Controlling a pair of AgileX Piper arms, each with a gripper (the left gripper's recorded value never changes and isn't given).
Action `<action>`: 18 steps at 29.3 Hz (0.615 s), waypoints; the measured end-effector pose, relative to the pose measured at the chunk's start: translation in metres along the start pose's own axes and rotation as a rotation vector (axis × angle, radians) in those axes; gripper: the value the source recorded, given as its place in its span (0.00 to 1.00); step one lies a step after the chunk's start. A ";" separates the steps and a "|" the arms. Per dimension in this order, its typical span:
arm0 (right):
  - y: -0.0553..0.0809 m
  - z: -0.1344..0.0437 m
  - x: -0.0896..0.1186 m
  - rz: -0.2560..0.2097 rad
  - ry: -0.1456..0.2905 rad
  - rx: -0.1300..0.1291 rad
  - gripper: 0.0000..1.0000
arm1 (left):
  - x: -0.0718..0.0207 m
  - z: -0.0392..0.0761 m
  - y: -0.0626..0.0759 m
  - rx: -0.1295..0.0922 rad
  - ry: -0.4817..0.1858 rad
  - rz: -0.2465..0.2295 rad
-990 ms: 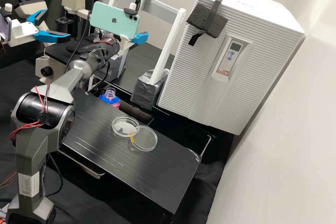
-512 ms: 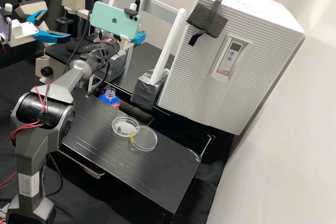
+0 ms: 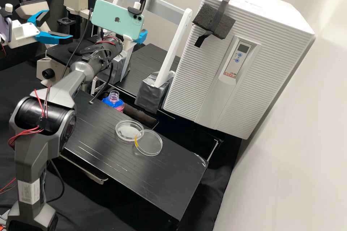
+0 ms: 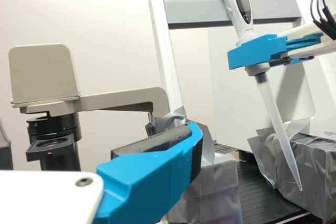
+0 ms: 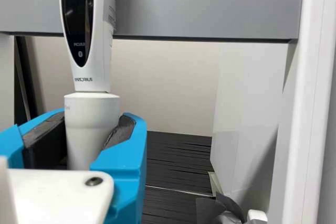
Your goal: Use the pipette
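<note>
Blue fingers [image 5: 126, 156] of the right tool [image 5: 86, 140] are shut on the white pipette [image 5: 86, 51]. In the right wrist view, from very close, the fingers' dark pads press on both sides of the pipette's round white lower part. Its dark window panel faces the camera just above them. A grey bar [image 5: 210, 3] of a white stand runs across behind it.

From the side, the left wrist view takes in the whole pipette. It stands nearly upright, with a red button on top. Its long clear tip [image 4: 281, 129] points down and hangs in the air, touching nothing. Behind the tip is the stand's foot, wrapped in grey tape [image 4: 310, 161].

In the high view the left tool [image 3: 45, 27] is far off to the side, well apart from the pipette. Its two fingers are spread open and hold nothing. It sits near a pale microscope [image 3: 72, 3]. A green phone [image 3: 116, 19] on the right arm covers most of the right tool there.

Lower down in the high view, on the black table [image 3: 162, 180], a clear round dish [image 3: 129, 130] touches its lid [image 3: 149, 143]. A small bottle [image 3: 115, 100] of pink liquid stands open near them. A big white ribbed machine [image 3: 245, 54] stands beside the table.
</note>
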 end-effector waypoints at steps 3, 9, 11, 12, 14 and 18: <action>0.000 0.000 0.000 0.000 0.000 0.000 0.00 | 0.0000 0.000 0.000 0.000 0.000 0.000; 0.000 0.000 0.000 0.000 0.000 0.000 0.00 | 0.0000 0.000 0.000 0.000 0.000 0.000; 0.001 -0.001 -0.001 0.002 0.003 -0.003 0.00 | 0.0000 0.000 0.000 0.000 0.000 0.000; 0.001 -0.001 -0.001 0.002 0.003 0.000 0.00 | 0.0000 0.000 0.000 0.000 0.000 0.000; 0.002 -0.001 -0.001 0.004 0.006 -0.003 0.00 | 0.0000 0.000 0.000 0.000 0.000 0.000; 0.007 -0.006 -0.006 0.017 0.026 0.000 0.00 | 0.0000 0.000 0.000 0.000 0.000 0.000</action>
